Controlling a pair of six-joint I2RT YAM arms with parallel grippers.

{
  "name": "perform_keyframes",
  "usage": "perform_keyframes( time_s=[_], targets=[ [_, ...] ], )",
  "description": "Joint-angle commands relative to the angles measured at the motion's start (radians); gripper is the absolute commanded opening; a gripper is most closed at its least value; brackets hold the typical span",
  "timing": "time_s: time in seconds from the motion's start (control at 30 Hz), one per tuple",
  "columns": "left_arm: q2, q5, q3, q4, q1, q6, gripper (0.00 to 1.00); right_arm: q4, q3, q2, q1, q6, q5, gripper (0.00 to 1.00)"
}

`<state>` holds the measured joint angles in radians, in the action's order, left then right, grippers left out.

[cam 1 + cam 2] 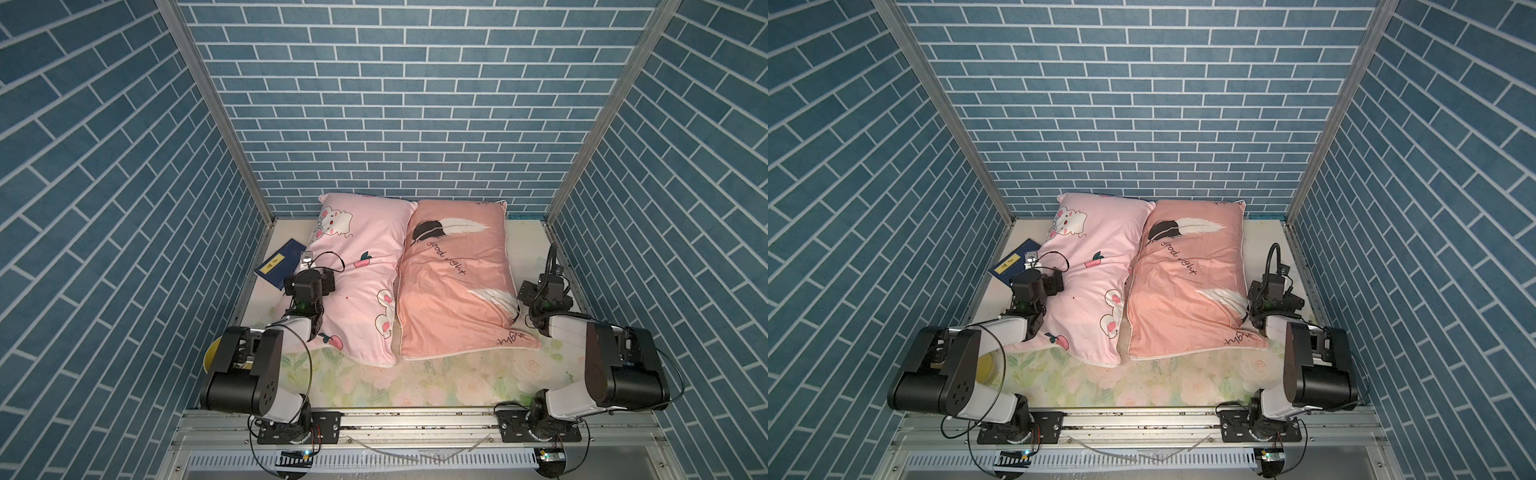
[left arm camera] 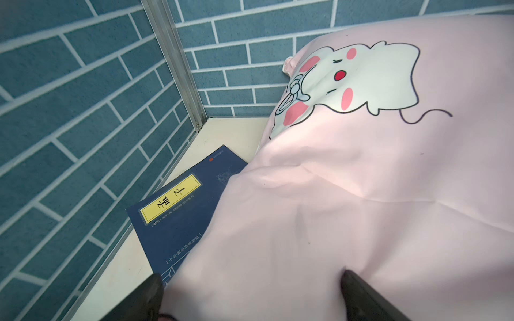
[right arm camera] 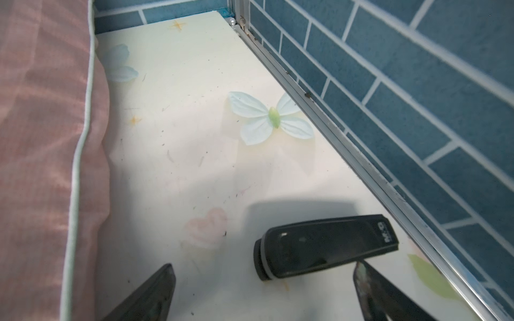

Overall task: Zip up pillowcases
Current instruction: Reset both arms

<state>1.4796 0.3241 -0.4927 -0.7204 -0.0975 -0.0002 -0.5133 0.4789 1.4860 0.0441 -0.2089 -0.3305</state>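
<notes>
- The bunny pillowcase (image 1: 357, 274) and the feather pillowcase (image 1: 453, 282) lie side by side and touching over most of the counter's depth. The bunny one is at 9 o'clock of the other.
- No zip or slider shows in any view, so either arm may well close on plain cloth.
- The left gripper (image 2: 251, 278) is spread astride the bunny pillowcase's 9 o'clock edge. Loose fabric lies between its fingers, but nothing is pinched. Closing here would probably bunch the cloth and drag the pillow.
- A blue book (image 2: 178, 222) is tucked partly under that same edge, and a low reach could catch its cover.
- The right gripper (image 3: 262, 266) is spread and empty over bare counter at 3 o'clock of the feather pillowcase, clear of its piped seam.
- A black stapler (image 3: 325, 244) lies just ahead of it and could be knocked toward the wall or grabbed by mistake.
- Because the pillows touch, tugging one will likely shift the other.
</notes>
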Motion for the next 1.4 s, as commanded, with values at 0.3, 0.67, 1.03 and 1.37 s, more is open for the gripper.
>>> perform_keyframes(
  time_s=[0.3,0.67,1.03,1.37],
  targets=[
    [0.053,-0.024,0.125,-0.186,0.022,0.037,1.0,-0.332,-0.1,0.006,-0.024,0.109,0.097,0.99],
    [0.058,-0.02,0.128,-0.202,0.022,0.043,1.0,-0.386,-0.105,0.051,-0.024,0.121,0.106,0.99],
    [0.057,-0.021,0.128,-0.202,0.022,0.043,1.0,-0.384,-0.105,0.049,-0.024,0.12,0.111,0.99],
    [0.057,-0.022,0.127,-0.202,0.022,0.043,1.0,-0.378,-0.101,0.051,-0.026,0.123,0.11,0.99]
  ],
)
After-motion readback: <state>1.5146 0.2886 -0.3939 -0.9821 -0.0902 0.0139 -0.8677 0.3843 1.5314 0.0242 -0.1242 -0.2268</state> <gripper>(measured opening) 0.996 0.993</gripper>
